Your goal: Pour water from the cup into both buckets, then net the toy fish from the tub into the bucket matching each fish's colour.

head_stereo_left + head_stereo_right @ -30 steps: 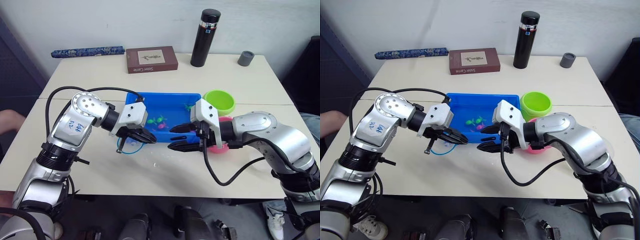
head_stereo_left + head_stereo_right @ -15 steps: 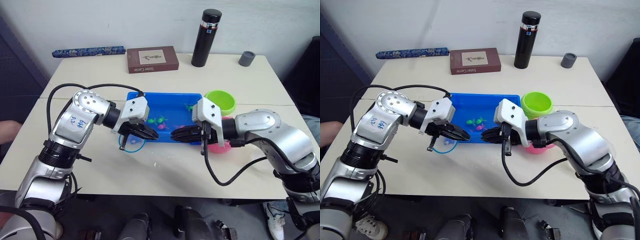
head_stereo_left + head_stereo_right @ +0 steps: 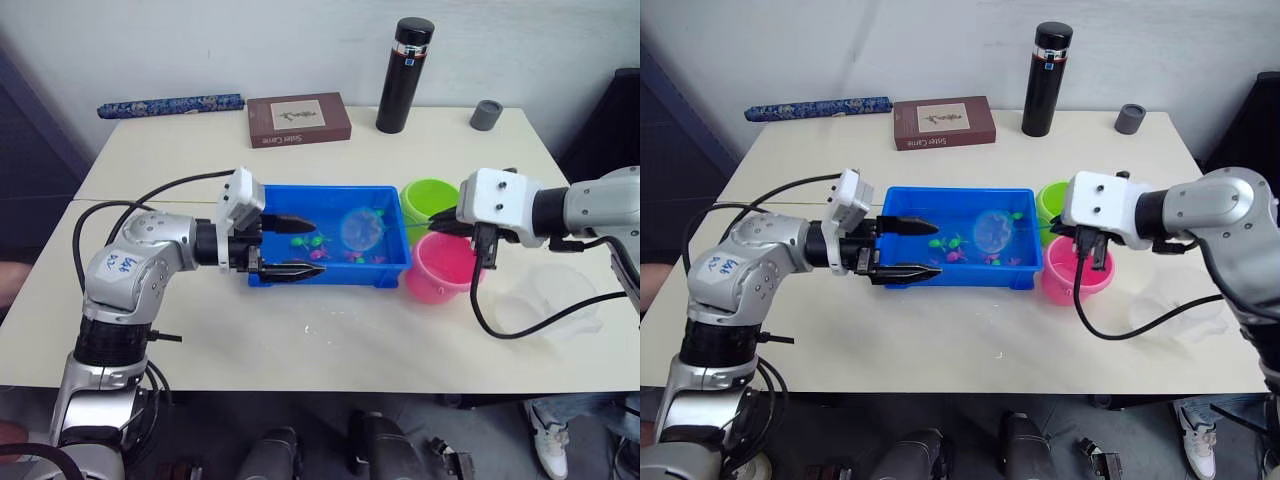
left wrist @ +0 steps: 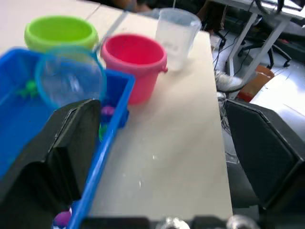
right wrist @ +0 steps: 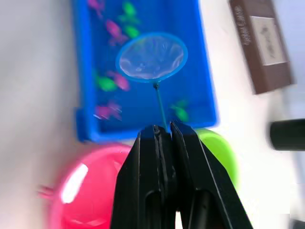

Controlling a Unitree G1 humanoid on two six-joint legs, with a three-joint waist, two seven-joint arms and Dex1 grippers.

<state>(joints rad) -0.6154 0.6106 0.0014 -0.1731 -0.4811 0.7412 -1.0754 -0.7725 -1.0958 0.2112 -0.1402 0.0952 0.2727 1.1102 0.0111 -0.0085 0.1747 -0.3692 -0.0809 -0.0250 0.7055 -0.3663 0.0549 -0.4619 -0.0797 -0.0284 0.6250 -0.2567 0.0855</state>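
Both arms are rounded silver-grey metal shells with black joint rings, a white box housing at each wrist ahead of black tapering fingers, loose black cables looping from wrist to forearm, and blue handwritten marks on the left arm's shell.

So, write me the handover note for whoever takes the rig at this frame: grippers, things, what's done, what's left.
Right gripper: shut on the net's stick, hoop held over the tub.
Left gripper: open, holding nothing, fingers astride the tub's near left rim.
Fish, pink and green, all lie in the tub.
Green bucket and pink bucket stand right of the tub; the cup stands right of the pink one.
Done: net picked up. I can't tell whether water was poured.
Left: net and sort every fish.
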